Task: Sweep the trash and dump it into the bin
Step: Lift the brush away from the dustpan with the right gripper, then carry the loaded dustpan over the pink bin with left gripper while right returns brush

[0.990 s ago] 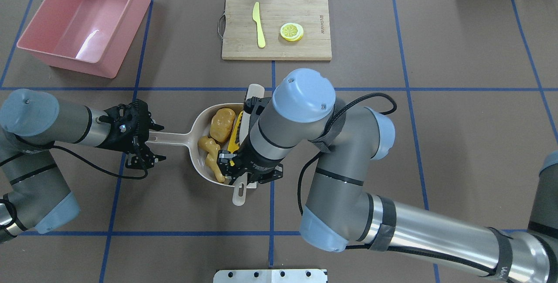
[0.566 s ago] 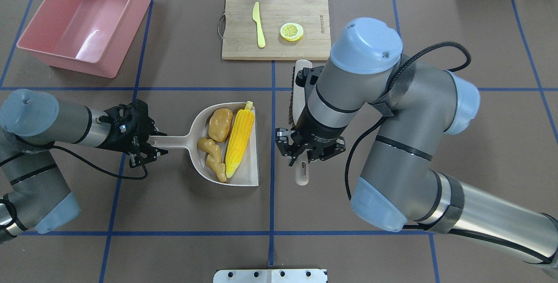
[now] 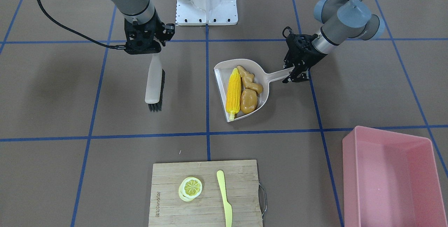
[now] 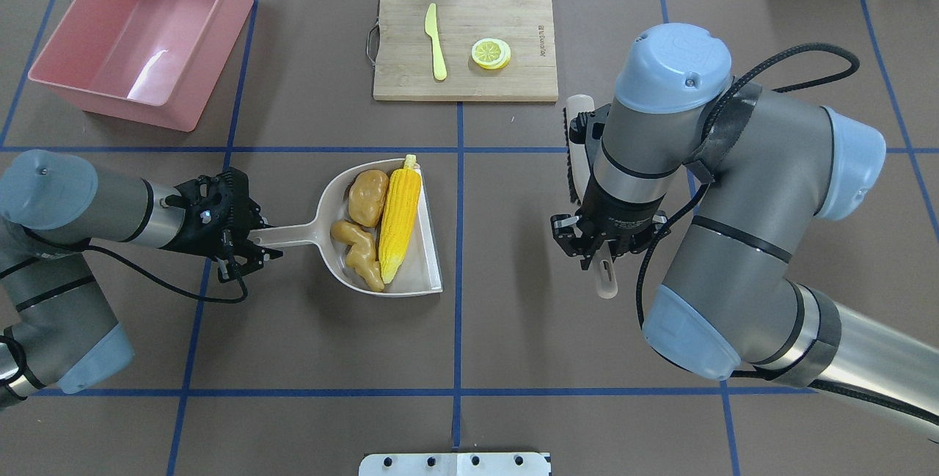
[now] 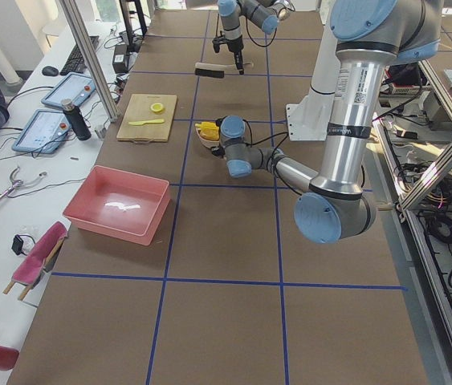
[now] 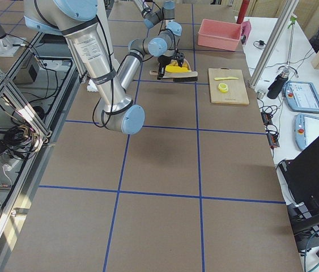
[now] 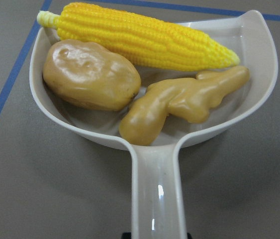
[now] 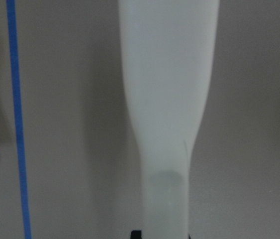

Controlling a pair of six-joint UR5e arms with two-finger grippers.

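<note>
A yellow corn cob [image 4: 400,215], a tan-orange potato [image 4: 367,197] and a knobbly ginger root [image 4: 356,252] lie together in the beige dustpan [image 4: 429,271]. The left wrist view shows the corn [image 7: 140,37], potato [image 7: 90,74] and ginger [image 7: 179,102] close up. My left gripper [image 4: 253,249] is shut on the dustpan's long handle [image 7: 157,189]. My right gripper [image 4: 601,249] is shut on the handle of a white brush [image 4: 576,138], well to the right of the dustpan. The pink bin [image 4: 213,58] stands empty at the far left corner.
A wooden cutting board [image 4: 513,21] at the far middle holds a pale yellow-green knife [image 4: 435,39] and a lemon slice [image 4: 491,53]. The robot's base plate [image 3: 206,13] sits at the near edge. Blue tape lines cross the brown table.
My right arm has carried the brush rightward, away from the dustpan. The three toy foods now show fully in the pan. The dustpan has turned slightly in my left gripper.
</note>
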